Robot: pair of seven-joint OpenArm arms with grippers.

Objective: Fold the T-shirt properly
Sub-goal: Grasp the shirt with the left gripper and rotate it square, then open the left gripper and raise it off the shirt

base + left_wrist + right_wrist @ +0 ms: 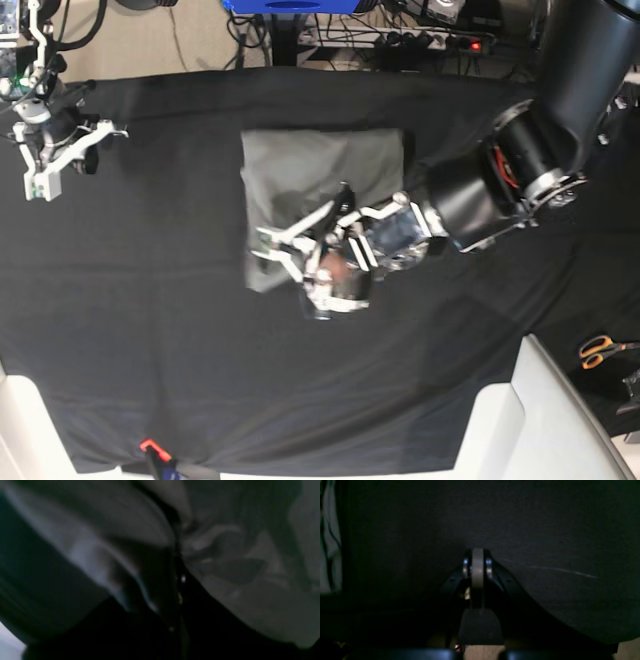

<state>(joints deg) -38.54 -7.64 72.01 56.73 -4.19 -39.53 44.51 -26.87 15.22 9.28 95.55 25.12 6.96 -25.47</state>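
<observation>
The grey T-shirt (320,165) lies partly folded as a rough rectangle on the black table cloth (150,330) in the middle of the base view. My left gripper (285,250) is over the shirt's near edge. In the blurred left wrist view its dark fingers (178,552) look shut on bunched grey cloth (237,585), which drapes to both sides. My right gripper (45,165) is far off at the back left of the base view, away from the shirt. The right wrist view shows it (477,555) shut and empty over black cloth.
Orange-handled scissors (600,350) lie at the right edge. A white surface (540,410) borders the table cloth at the front right. Cables and a power strip (440,40) run along the back. A small orange clip (150,446) sits on the cloth's front edge.
</observation>
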